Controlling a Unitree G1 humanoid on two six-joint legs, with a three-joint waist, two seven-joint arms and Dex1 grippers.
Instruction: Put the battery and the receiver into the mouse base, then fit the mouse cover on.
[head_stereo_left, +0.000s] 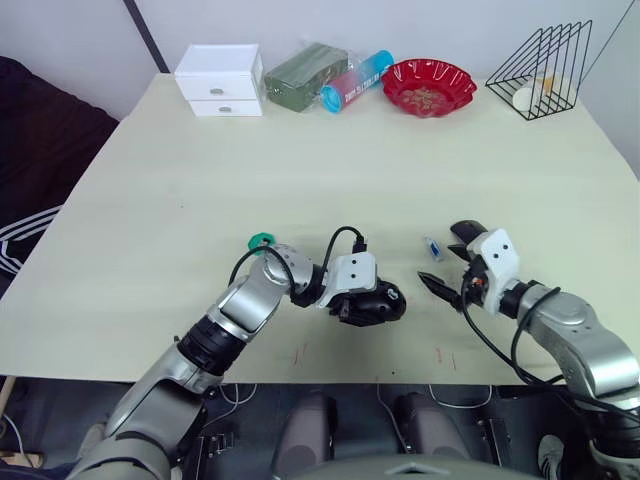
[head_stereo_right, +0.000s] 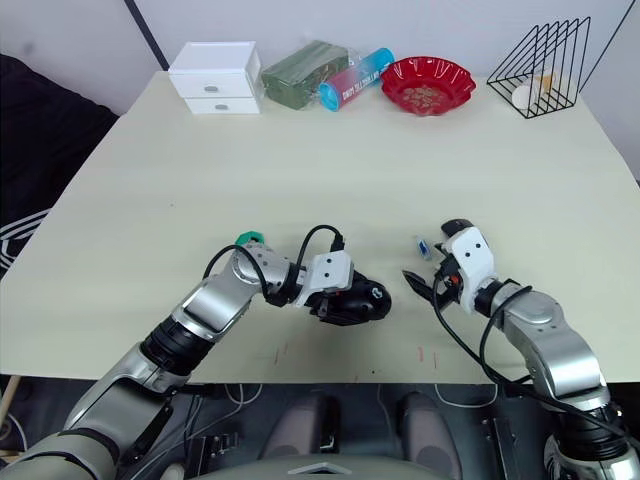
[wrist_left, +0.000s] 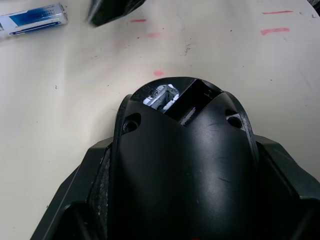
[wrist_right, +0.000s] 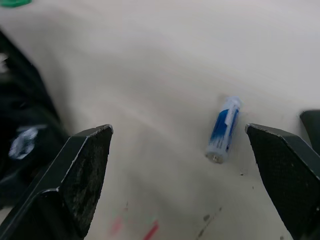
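My left gripper (head_stereo_left: 362, 304) is shut on the black mouse base (head_stereo_left: 385, 300), which rests on the table near the front edge. In the left wrist view the mouse base (wrist_left: 180, 165) has an opening at its far end with a small silver piece (wrist_left: 159, 95) inside; I cannot tell whether it is the receiver. The blue-and-white battery (head_stereo_left: 432, 247) lies on the table to the right. My right gripper (head_stereo_left: 443, 265) stands open beside it, the battery (wrist_right: 223, 129) lying just ahead between its fingers. A glossy black shape (head_stereo_left: 468, 231) behind that gripper may be the mouse cover.
A small green object (head_stereo_left: 260, 241) lies by my left forearm. At the table's far edge stand a white drawer box (head_stereo_left: 220, 80), a green pack (head_stereo_left: 305, 75), a blue-capped tube (head_stereo_left: 357, 80), a red bowl (head_stereo_left: 430, 87) and a black wire rack (head_stereo_left: 545, 70).
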